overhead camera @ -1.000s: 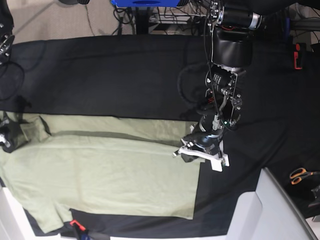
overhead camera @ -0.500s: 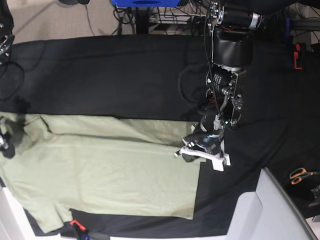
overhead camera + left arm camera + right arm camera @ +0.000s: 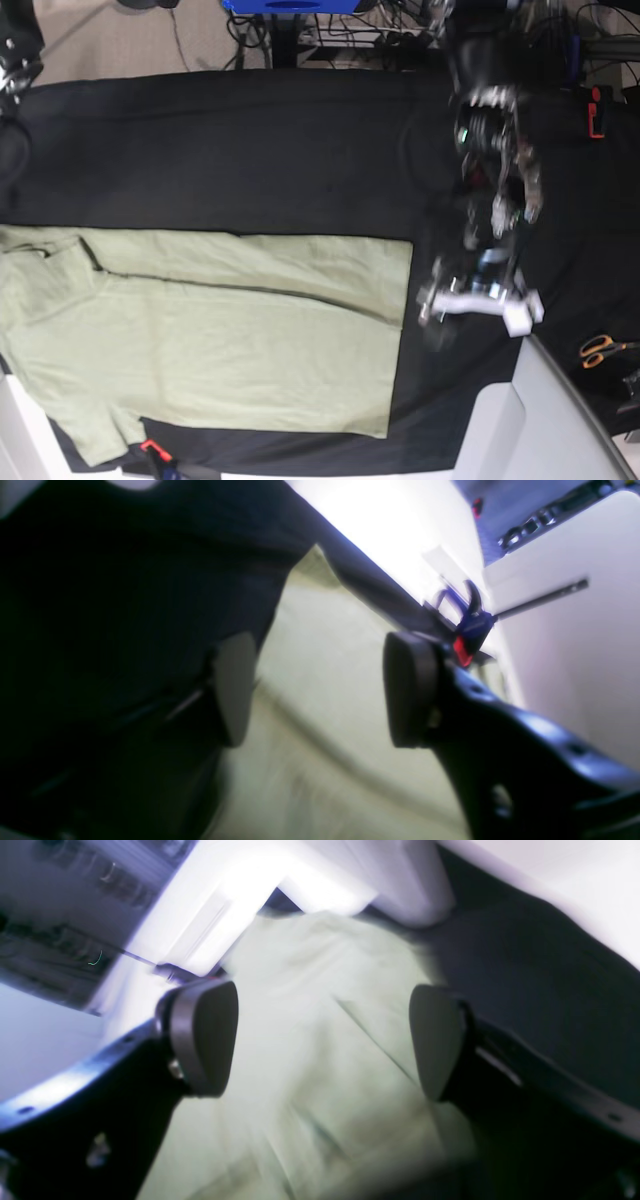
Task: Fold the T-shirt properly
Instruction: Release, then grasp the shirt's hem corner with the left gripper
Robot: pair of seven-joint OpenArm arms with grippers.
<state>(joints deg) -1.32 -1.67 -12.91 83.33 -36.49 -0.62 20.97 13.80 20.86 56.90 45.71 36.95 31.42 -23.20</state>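
Observation:
The pale green T-shirt (image 3: 220, 340) lies flat on the black table cloth (image 3: 250, 150), with a long crease running from its collar end at the left toward the right hem. My left gripper (image 3: 478, 305) hovers just off the shirt's right edge, blurred. In the left wrist view this gripper (image 3: 320, 690) is open, with shirt fabric (image 3: 320, 760) below the gap and nothing between the pads. The right gripper (image 3: 320, 1040) is also open and empty above the T-shirt (image 3: 320, 970). I cannot make it out in the base view.
Orange-handled scissors (image 3: 600, 350) lie at the right edge. A white-grey panel (image 3: 540, 420) fills the bottom right corner. A red clamp (image 3: 150, 448) grips the cloth's near edge and also shows as a red and blue clamp (image 3: 467, 635). A red object (image 3: 596, 112) sits far right.
Both grippers opened and let go of the shirt. The left gripper moved right, off the hem. The right gripper left the base view at the left. The shirt's far strip now lies flat.

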